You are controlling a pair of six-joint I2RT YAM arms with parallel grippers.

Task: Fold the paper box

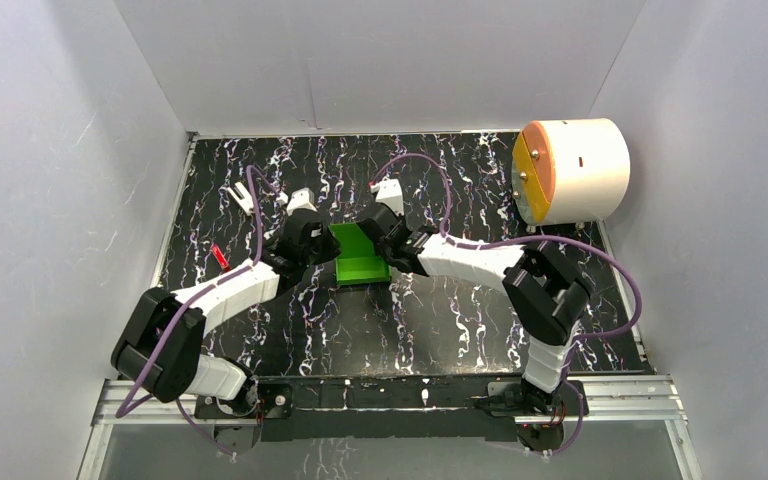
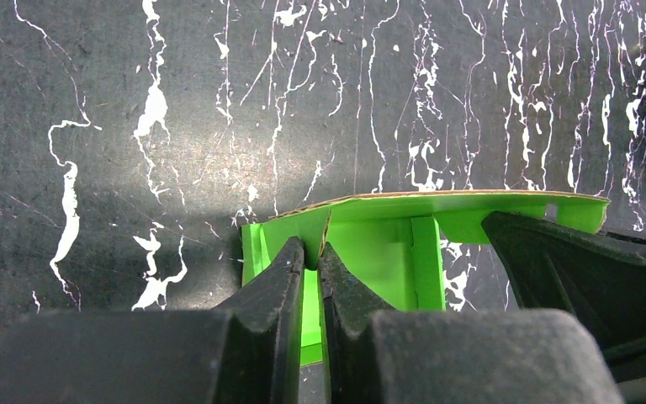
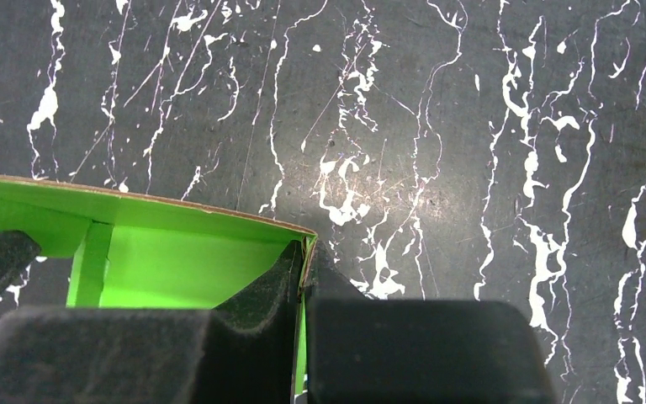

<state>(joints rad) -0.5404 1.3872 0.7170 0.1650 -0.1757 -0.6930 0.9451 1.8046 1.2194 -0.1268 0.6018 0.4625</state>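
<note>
The paper box [image 1: 358, 256] is bright green card, partly folded with walls raised, lying on the black marbled table between my two grippers. My left gripper [image 1: 328, 246] is shut on the left side flap of its raised lid; in the left wrist view the fingertips [image 2: 310, 252] pinch the thin card edge of the box [image 2: 378, 252]. On the opposite side, my right gripper [image 1: 387, 250] is shut on the right side flap of the lid, and in the right wrist view its jaws [image 3: 305, 251] clamp the corner edge of the box [image 3: 177, 261]. The lid stands upright between both grips.
A large white cylinder with an orange-yellow face [image 1: 572, 170] rests at the back right. A small red item [image 1: 220, 256] and a white piece [image 1: 242, 197] lie at the left. White walls enclose the black marbled table [image 1: 460, 330] on three sides.
</note>
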